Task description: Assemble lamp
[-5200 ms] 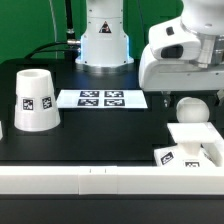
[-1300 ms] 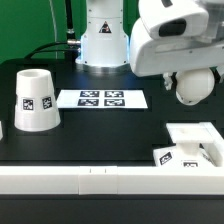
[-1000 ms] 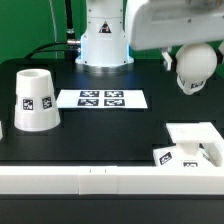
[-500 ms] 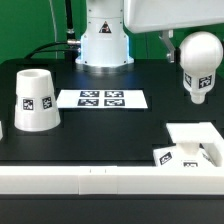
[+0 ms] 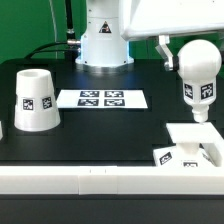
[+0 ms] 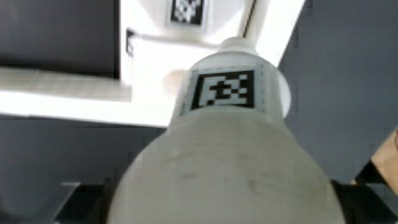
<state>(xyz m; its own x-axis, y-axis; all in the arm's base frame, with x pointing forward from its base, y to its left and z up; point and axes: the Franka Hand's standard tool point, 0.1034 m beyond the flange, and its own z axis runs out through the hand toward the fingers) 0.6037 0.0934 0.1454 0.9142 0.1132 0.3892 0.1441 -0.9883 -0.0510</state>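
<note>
Black table top [image 5: 110, 130] stretches out in front of a green wall [image 5: 30, 25], and a white ledge [image 5: 90, 180] runs along its near edge. The bulb [image 5: 198, 75] is up in the air on the exterior view's right. It hangs over the flat base [image 5: 195, 135] and does not touch it. The bulb stands straight up and down, with its round head on top and its thin end pointing down at the base. The claw [image 5: 194, 52] is closed on the round head and holds the bulb up. One grey finger [image 5: 164, 50] shows beside the head; the other is hidden. The shade [image 5: 34, 100] stands on the table, well apart, on the exterior view's left, wide end down. The marker board [image 5: 100, 99] lies flat between the shade and the bulb.

Only the exterior view shows the shade and the marker board. The wrist view looks down along the bulb [image 6: 222, 140], which fills about a third of it. It shows a square tag [image 6: 235, 90] on the bulb up close, and the thin end over the white base [image 6: 157, 55].
</note>
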